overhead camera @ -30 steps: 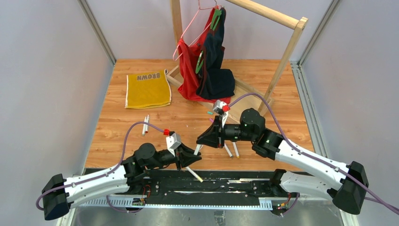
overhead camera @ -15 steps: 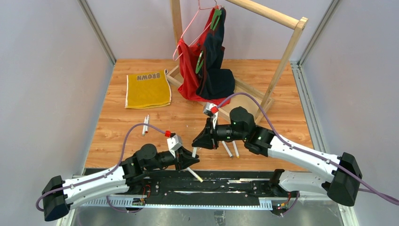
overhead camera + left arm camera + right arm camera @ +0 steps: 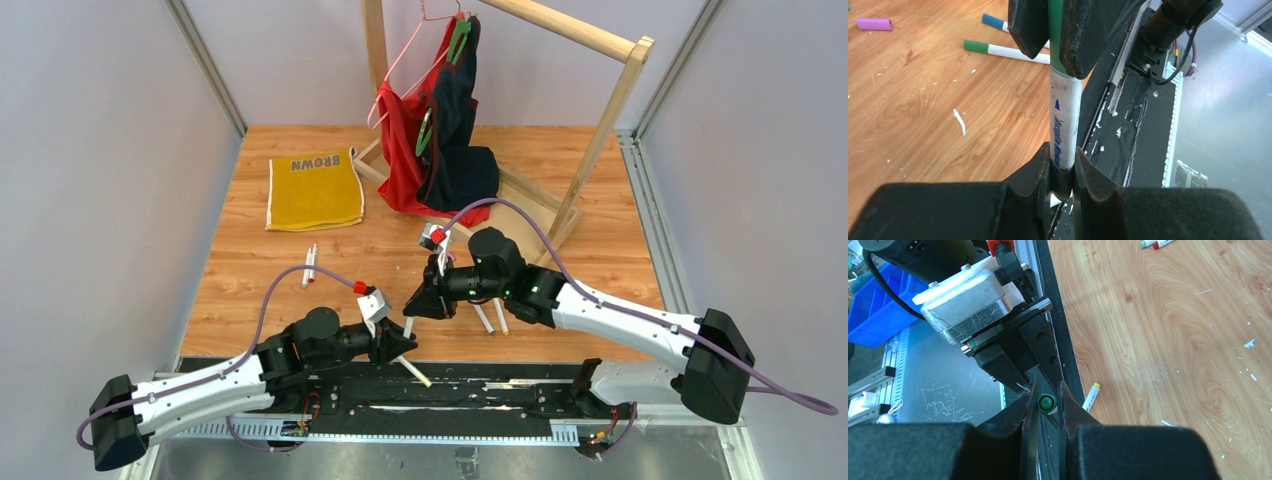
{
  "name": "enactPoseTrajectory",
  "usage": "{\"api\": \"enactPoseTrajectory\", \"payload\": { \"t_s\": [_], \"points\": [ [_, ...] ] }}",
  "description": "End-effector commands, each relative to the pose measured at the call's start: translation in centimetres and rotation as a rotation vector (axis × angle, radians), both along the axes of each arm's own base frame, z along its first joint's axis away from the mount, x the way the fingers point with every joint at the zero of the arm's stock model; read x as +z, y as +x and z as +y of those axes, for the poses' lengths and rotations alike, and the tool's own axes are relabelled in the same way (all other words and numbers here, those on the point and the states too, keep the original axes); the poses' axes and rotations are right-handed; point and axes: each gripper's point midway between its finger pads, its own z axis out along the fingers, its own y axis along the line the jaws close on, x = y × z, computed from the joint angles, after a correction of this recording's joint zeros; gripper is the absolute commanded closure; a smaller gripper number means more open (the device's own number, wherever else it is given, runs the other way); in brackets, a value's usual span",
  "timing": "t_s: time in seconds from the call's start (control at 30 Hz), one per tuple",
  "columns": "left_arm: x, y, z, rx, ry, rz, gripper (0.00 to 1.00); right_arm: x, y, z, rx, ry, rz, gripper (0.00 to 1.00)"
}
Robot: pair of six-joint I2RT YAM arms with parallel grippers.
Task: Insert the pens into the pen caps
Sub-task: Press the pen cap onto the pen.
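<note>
My left gripper (image 3: 1062, 170) is shut on the lower end of a white-barrelled pen (image 3: 1065, 125), which points up and away from it. A green pen cap (image 3: 1056, 35) sits over the pen's far end, and my right gripper (image 3: 1047, 400) is shut on this cap (image 3: 1047, 403), seen end-on there. From above, the two grippers (image 3: 398, 340) (image 3: 412, 305) meet tip to tip at the table's near edge. Loose pens lie on the wood: one with a green end (image 3: 998, 50), one with a blue end (image 3: 995, 21). A purple cap (image 3: 874, 23) lies farther off.
A yellow-tipped pen (image 3: 413, 370) lies partly on the black base rail (image 3: 500, 385). More pens (image 3: 310, 265) lie left of centre. A yellow cloth (image 3: 314, 190) and a wooden rack (image 3: 600, 130) with red and dark garments stand at the back.
My right arm has come lower and slightly left, keeping its gripper with the green cap on the left gripper's pen. The left gripper has shifted slightly towards the near edge.
</note>
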Motion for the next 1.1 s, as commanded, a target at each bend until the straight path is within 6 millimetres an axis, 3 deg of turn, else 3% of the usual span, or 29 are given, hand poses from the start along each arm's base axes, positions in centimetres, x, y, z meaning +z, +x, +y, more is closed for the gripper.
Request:
{"api": "enactPoseTrajectory", "payload": {
  "t_s": [0.0,0.17,0.53,1.07],
  "points": [
    [7.4,2.5,-0.3,0.108,-0.221,-0.136,1.0,-5.0,-4.1,-1.5,0.1,-0.189,0.164,1.0],
    [7.5,2.6,-0.2,0.117,-0.224,-0.139,1.0,-6.1,-4.5,-1.5,0.11,-0.223,0.196,0.99],
    [10.0,1.2,0.0,0.052,-0.33,-0.14,1.0,-8.3,-7.1,-2.1,0.215,-0.265,0.268,0.99],
    [10.1,2.6,0.9,0.139,-0.345,-0.113,1.0,-11.0,-9.4,-3.6,0.266,-0.373,0.361,0.99]
  ]
}}
